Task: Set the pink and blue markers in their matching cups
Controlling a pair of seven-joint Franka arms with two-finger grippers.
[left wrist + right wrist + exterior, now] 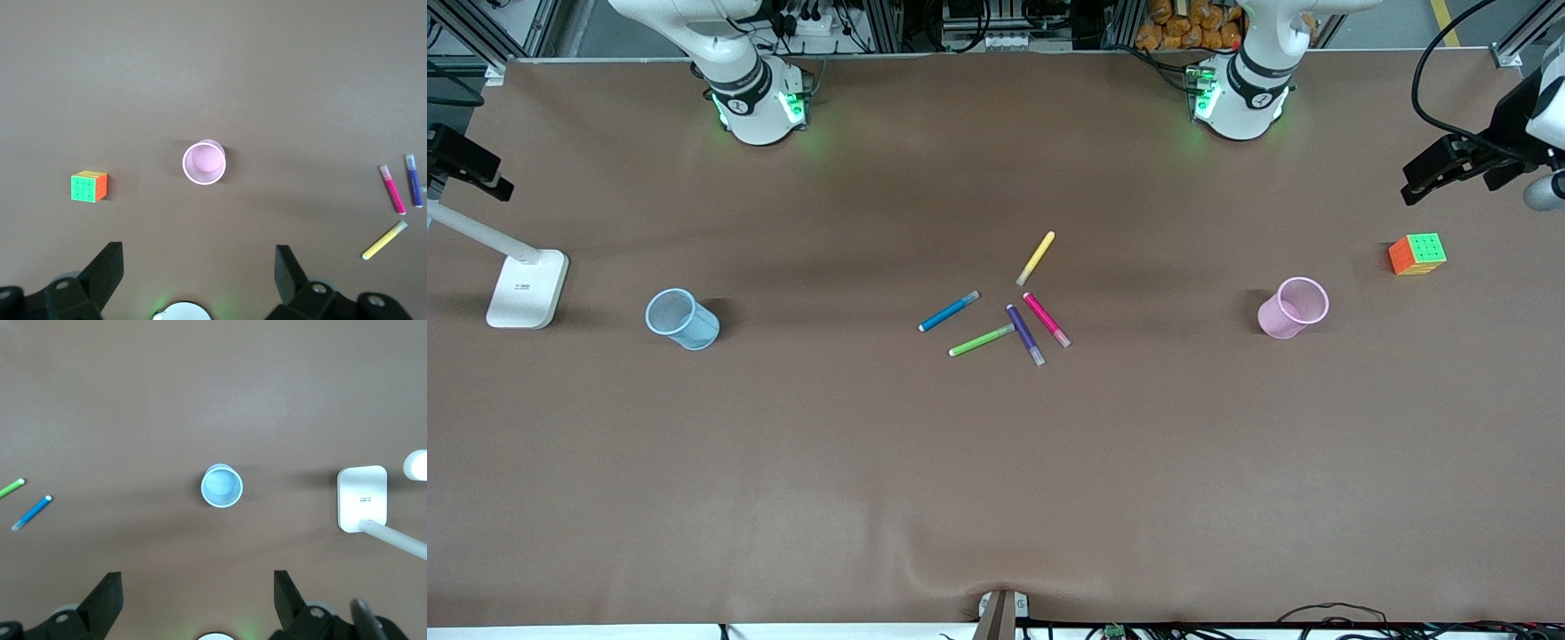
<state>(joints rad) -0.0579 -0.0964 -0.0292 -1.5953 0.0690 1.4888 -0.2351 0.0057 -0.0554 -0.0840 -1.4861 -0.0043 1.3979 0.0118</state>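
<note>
Markers, five, in a loose cluster at mid-surface:
- blue marker, one, lying flat, toward the right arm's end of the cluster, touching nothing
- pink marker, one, lying flat, just beside the purple marker
- green marker, one, its tip close to the purple one
- yellow marker, one, farthest from the front camera

Cups, two, both upright:
- blue cup, toward the right arm's end, well apart from the markers
- pink cup, toward the left arm's end, well apart from the markers

Other items: white lamp base, one, near the edge past the blue cup; colour cube, one, near the edge past the pink cup

Open room: wide bare surface between cluster and each cup, and along the whole edge nearest the front camera

Left end effector: fingers spread apart, holding nothing, high over the pink cup
Right end effector: fingers spread apart, holding nothing, high over the blue cup
</note>
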